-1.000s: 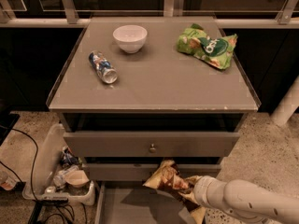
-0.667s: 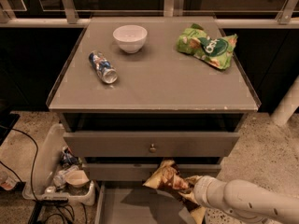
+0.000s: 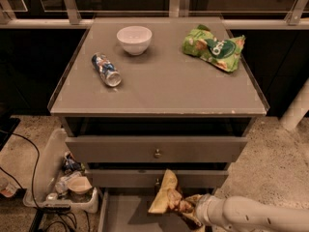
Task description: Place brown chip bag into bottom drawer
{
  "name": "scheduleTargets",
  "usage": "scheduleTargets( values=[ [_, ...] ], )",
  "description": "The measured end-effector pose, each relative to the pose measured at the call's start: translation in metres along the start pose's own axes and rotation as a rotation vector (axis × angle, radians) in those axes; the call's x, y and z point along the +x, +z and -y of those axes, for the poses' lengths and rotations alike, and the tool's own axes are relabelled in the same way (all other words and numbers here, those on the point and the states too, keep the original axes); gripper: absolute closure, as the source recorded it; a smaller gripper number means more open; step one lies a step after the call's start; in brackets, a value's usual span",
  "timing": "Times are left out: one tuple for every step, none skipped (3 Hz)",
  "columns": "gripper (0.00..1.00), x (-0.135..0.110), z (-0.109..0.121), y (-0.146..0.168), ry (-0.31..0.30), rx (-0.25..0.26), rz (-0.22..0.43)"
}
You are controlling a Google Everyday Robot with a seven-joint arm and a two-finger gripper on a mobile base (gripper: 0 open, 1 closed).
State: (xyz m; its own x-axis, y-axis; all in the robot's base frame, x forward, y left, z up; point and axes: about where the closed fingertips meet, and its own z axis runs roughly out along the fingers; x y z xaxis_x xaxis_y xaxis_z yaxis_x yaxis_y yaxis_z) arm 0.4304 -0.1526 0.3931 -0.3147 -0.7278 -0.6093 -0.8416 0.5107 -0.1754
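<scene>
The brown chip bag (image 3: 168, 195) hangs crumpled, pale yellow-tan end up, just above the open bottom drawer (image 3: 123, 215) at the frame's lower edge. My gripper (image 3: 189, 208) is shut on the bag's right side, at the end of the white arm (image 3: 256, 215) reaching in from the lower right. The drawer shows a flat grey interior below the bag. The bag's lower part is partly hidden by my gripper.
Two grey drawers with round knobs (image 3: 157, 153) sit above. On the cabinet top (image 3: 159, 88) lie a white bowl (image 3: 134, 39), a tipped can (image 3: 106, 69) and a green chip bag (image 3: 214, 47). A bin of clutter (image 3: 67, 180) and cables stand on the floor left.
</scene>
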Motion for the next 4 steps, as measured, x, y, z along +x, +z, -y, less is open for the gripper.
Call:
scheduleTargets(
  values=[
    [1.00,0.029,-0.012,0.029,0.007,-0.025,0.017],
    [1.00,0.053,-0.017,0.064,0.025,-0.044,0.038],
    [1.00,0.053,-0.017,0.064,0.025,-0.044,0.038],
    [1.00,0.057,-0.020,0.080,0.008,-0.051,0.032]
  ],
)
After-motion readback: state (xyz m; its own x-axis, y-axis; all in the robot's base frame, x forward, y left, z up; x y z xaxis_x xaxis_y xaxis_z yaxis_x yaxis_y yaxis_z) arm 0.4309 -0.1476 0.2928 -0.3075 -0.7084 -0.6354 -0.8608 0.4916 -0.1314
